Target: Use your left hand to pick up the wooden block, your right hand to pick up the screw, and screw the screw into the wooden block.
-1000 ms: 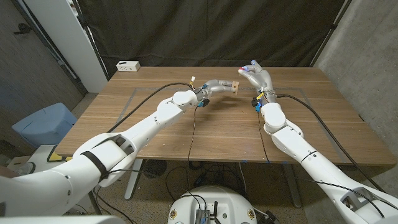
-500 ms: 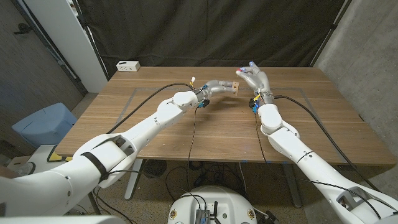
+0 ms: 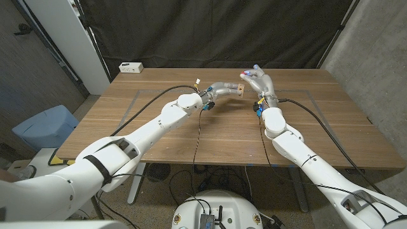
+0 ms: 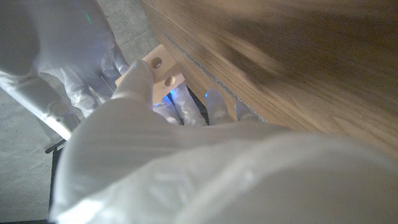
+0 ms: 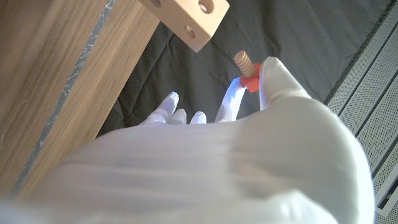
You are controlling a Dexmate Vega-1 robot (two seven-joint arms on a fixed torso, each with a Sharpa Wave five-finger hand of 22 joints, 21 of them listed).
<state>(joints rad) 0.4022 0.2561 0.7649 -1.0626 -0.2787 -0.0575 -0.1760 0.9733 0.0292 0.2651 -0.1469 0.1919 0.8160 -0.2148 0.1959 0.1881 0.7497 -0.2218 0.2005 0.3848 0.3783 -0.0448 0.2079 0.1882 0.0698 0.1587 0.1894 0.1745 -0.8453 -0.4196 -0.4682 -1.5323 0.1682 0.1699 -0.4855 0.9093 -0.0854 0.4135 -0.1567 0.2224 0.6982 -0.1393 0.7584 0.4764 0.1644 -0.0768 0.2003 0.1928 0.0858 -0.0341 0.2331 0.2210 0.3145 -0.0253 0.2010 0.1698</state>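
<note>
My left hand (image 3: 222, 88) holds the pale wooden block (image 3: 240, 90) up above the table's far middle. In the left wrist view the block (image 4: 160, 68) shows two round holes past my fingers. My right hand (image 3: 259, 80) is raised just right of the block and pinches the screw (image 5: 245, 67), which has a wooden threaded shaft and a red head. In the right wrist view the screw's tip points toward the block (image 5: 194, 17) with a small gap between them. In the head view the screw is too small to make out clearly.
A white box (image 3: 130, 67) sits at the table's far left corner. A black curtain hangs behind the wooden table (image 3: 210, 133). A blue bin (image 3: 44, 127) stands on the floor to the left. Cables run along both arms.
My right hand has barely moved, still close to the block. The left hand and block have stayed in place.
</note>
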